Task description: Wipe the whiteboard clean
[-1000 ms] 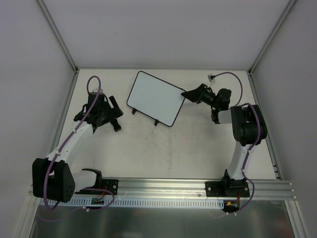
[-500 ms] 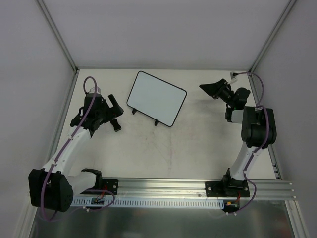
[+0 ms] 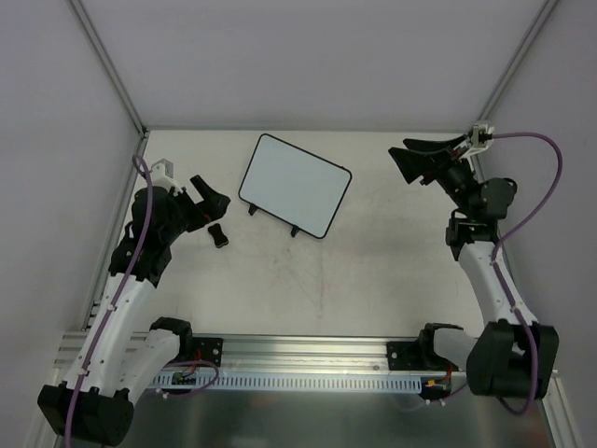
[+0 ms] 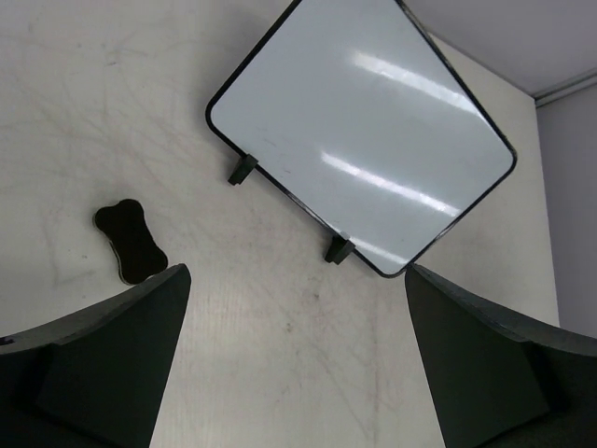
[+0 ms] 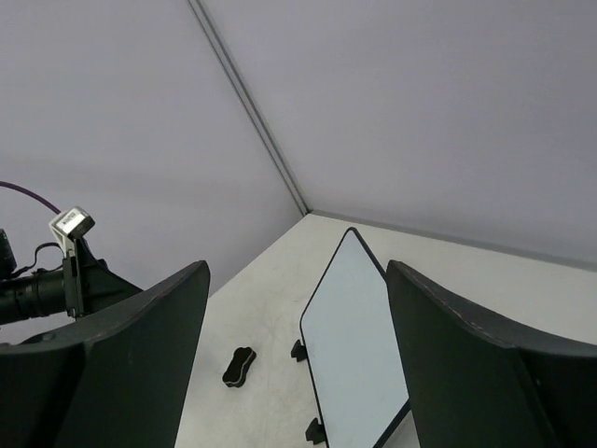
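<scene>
The whiteboard [image 3: 295, 185] lies tilted at the back middle of the table, white with a thin black frame and two black feet. I make out no marks on it. It also shows in the left wrist view [image 4: 364, 140] and the right wrist view [image 5: 359, 345]. A small black bone-shaped eraser [image 3: 218, 235] lies on the table left of the board, also seen in both wrist views [image 4: 131, 241] [image 5: 239, 366]. My left gripper [image 3: 207, 194] [image 4: 294, 275] is open and empty, raised left of the eraser. My right gripper [image 3: 409, 161] [image 5: 297, 271] is open and empty, raised to the right of the board.
Grey enclosure walls with aluminium corner posts [image 3: 110, 67] close in the table on three sides. An aluminium rail [image 3: 308, 350] runs along the near edge. The left arm's wrist [image 5: 37, 289] shows at the left of the right wrist view.
Both arms have pulled back from the board and risen. The right gripper has swung right toward the back corner. The left gripper has moved left. The eraser and the board have stayed put.
</scene>
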Robot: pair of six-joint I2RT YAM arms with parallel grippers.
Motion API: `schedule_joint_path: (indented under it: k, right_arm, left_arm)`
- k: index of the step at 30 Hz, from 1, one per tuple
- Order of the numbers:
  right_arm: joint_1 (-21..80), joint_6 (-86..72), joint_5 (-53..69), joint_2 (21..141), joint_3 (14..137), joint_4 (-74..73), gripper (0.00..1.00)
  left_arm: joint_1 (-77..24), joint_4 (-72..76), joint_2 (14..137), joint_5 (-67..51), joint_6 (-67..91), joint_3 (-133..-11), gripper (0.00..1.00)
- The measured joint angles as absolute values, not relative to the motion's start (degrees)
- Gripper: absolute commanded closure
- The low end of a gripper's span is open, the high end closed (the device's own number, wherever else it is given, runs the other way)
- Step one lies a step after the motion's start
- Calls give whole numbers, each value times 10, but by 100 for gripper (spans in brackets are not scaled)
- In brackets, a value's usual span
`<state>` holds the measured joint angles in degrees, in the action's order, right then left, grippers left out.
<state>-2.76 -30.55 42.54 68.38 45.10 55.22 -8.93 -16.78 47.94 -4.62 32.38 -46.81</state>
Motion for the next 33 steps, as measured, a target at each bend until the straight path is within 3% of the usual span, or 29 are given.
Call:
schedule_joint_path:
  k: [10,14,23,33]
  right_arm:
    - [56,-155,324,507,374,272,15]
    - [114,-105,284,436,309,183,7]
    - [147,-60,264,335,226,89,1]
    - [148,-39,263,328,220,62,1]
  left_arm:
    - [-89,-168,414,-84,318,-468,1]
    - [-89,-168,391,-95,309,-453,1]
    - [-89,-171,323,-112,306,-381,1]
    - [-89,-176,277,-116,307,-345,1]
